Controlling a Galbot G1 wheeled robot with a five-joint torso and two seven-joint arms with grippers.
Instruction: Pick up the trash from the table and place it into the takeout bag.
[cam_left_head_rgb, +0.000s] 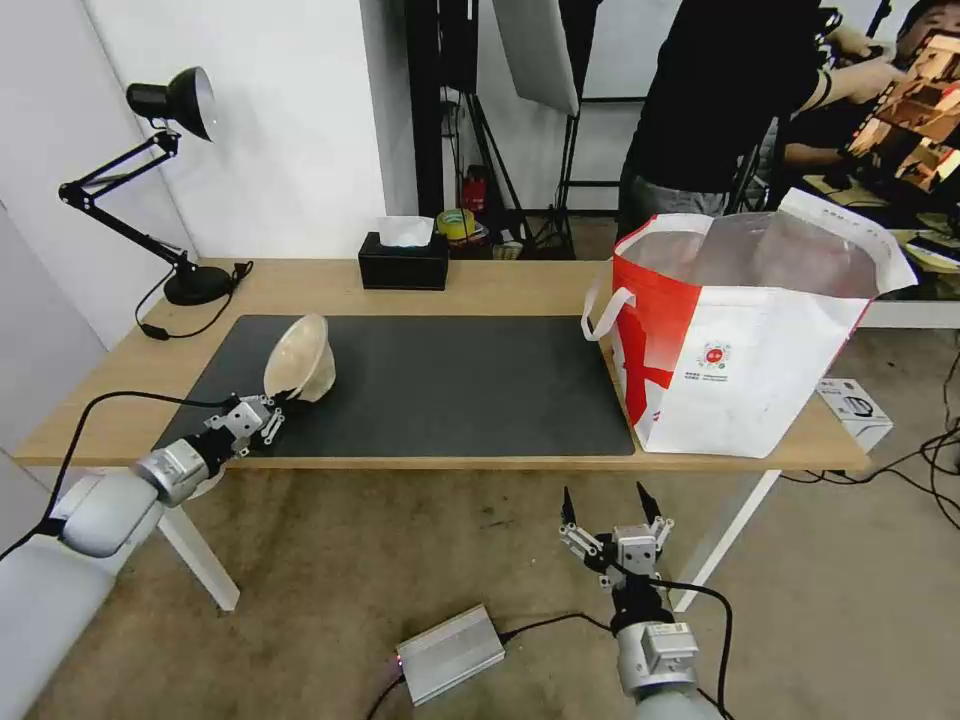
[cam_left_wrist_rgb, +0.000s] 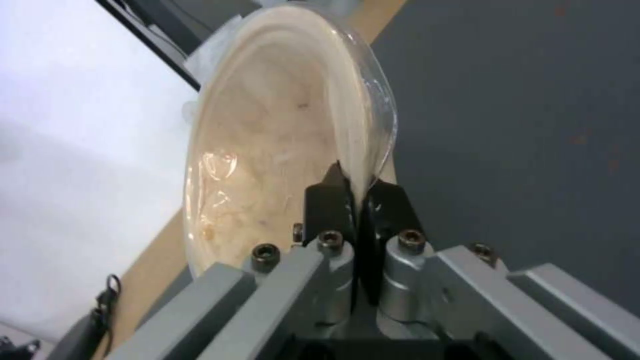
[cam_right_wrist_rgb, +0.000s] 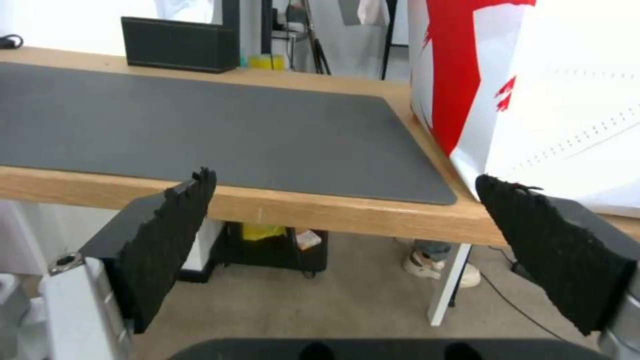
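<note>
walls: white (cam_left_head_rgb: 280, 120) | floor: brown concrete (cam_left_head_rgb: 330, 560) | black desk lamp (cam_left_head_rgb: 170, 100) far left | tripod stands (cam_left_head_rgb: 490, 150) behind

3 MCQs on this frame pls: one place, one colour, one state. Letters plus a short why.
1. Where is the takeout bag?
A) table's right end B) floor C) mat centre
2. Colour of the tissue box?
A) white B) black C) red
3. State of the left gripper?
A) open above the mat B) shut on the pulp bowl rim C) inside the bag

Key: 1 A, it stands on the table right of the mat. 2 B, black case. 3 B, fingers pinch the rim; the right gripper hangs open below the table edge.
</note>
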